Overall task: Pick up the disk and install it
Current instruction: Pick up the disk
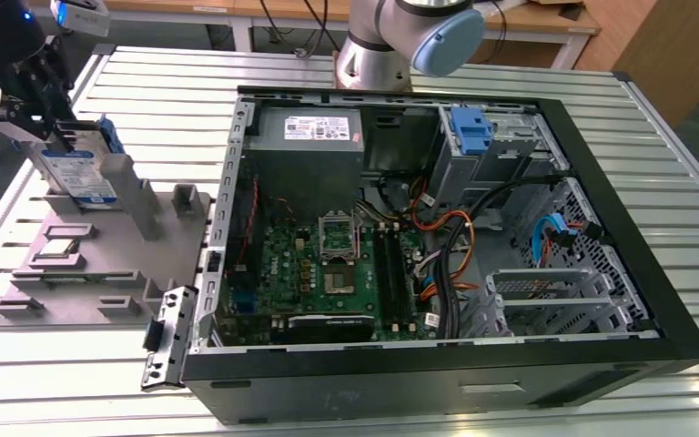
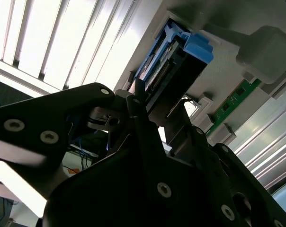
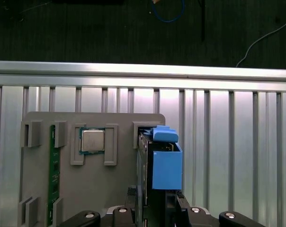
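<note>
Disk [image 1: 80, 175] stands on edge in an upright slot of the grey fixture plate [image 1: 113, 264], at the plate's end away from its low pockets. Its blue-and-white label shows in the exterior view. Gripper [image 1: 48, 127] sits directly above that slot, down over the disk's top edge, w/ the disk running between its two sides in the first wrist view. You can't tell from these views whether it's clamped on or only straddling, so treat the hold as unconfirmed.

To do this pick well, in my judgement:
- Keep the tool centred along the disk's length. An off-ctr hold will likely let it swing once it's free of the slot.
- Bear on the flat metal faces, not the blue rail [image 3: 166, 165]. That's plastic and prob. flexes.
- Pull vert., in line w/ the slot posts. Any tilt risks binding the disk or dragging the whole plate across the ribbed table [image 1: 34, 391].
- Watch the neighbours on the plate: CPU chip [image 3: 92, 140] lies in the pocket just beside the slot, and the memory stick [image 3: 52, 175] is one pocket further.

PC case [image 1: 447, 387] lies open on the exterior view's right of the fixture, w/ a bare blue bracket [image 1: 473, 132] in its bay.
</note>
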You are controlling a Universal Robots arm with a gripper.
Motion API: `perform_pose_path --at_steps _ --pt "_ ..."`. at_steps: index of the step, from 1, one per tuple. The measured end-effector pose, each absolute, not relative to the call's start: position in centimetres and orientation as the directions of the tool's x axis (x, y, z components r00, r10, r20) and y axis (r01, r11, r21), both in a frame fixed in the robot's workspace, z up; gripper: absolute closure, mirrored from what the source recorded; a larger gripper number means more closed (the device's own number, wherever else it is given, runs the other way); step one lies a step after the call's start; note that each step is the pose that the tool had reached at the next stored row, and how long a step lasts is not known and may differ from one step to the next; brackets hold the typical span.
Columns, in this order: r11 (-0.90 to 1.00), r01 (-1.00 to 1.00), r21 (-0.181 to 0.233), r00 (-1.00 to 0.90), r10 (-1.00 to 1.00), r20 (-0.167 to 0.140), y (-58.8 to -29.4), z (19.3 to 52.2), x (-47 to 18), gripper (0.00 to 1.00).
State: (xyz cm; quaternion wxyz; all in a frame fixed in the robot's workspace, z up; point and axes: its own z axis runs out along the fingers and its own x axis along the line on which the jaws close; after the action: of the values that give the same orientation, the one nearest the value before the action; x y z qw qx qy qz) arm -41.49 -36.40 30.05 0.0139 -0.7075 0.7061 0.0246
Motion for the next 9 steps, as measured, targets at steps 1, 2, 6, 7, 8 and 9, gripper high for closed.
perform_pose_path --at_steps 1,2,6,7,8,9 --pt "-0.002 -1.000 0.015 0.002 -0.999 -0.054 -36.40 30.05 -41.49 0.58" --pt "-0.002 -1.000 0.015 0.002 -0.999 -0.054 -36.41 30.05 -41.49 0.58" --pt "-0.002 -1.000 0.015 0.002 -0.999 -0.054 -36.41 30.05 -41.49 0.58" --pt "-0.002 -1.000 0.015 0.002 -0.999 -0.054 -36.41 30.05 -41.49 0.58" --pt "-0.002 -1.000 0.015 0.002 -0.999 -0.054 -36.41 30.05 -41.49 0.58" --pt "-0.002 -1.000 0.015 0.002 -0.999 -0.054 -36.41 30.05 -41.49 0.58"
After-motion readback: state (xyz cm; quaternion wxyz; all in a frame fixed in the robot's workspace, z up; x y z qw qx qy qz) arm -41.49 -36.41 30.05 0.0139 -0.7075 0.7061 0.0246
